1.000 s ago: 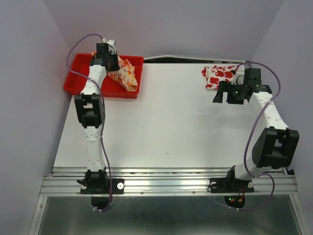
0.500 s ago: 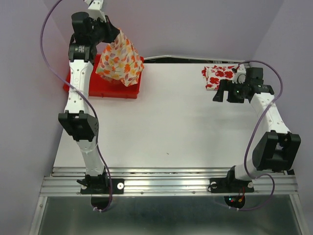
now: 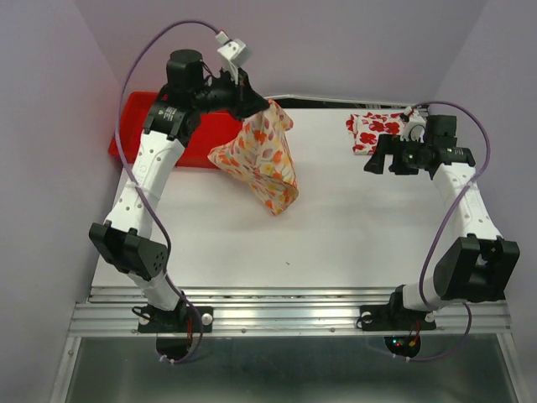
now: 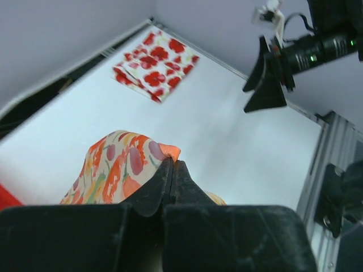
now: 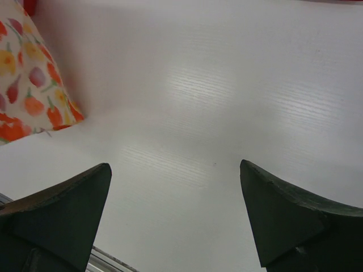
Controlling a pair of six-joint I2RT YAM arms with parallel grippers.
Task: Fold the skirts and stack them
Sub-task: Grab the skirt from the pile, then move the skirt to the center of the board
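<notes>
Cream cloth with orange, red and yellow marks hangs from your left tool [image 3: 252, 102], which is clenched on one bunched edge of that cream skirt [image 3: 260, 159]. In the left wrist view the two jaws are pressed together on a fold of the fabric [image 4: 127, 164], no gap showing between them. From the top view the skirt drapes down and out toward 6 o'clock from the grasp, over the far-left part of the white counter [image 3: 336, 227]. Whether its lowest corner touches the counter, you cannot tell. The red tray [image 3: 134, 138] sits at the counter's 10 o'clock corner, just behind the left arm and apart from the skirt.

Your other skirt, the flowered skirt [image 3: 379, 130], white with big red flowers, lies folded flat at the counter's 1 o'clock corner. The right tool [image 3: 388, 164] hangs over the counter just at 6 o'clock of it, not touching it. That tool is released: in the right wrist view its jaws stand wide apart with only bare counter between them, and the cream skirt's corner [image 5: 34, 85] shows at 10 o'clock of the frame.
</notes>
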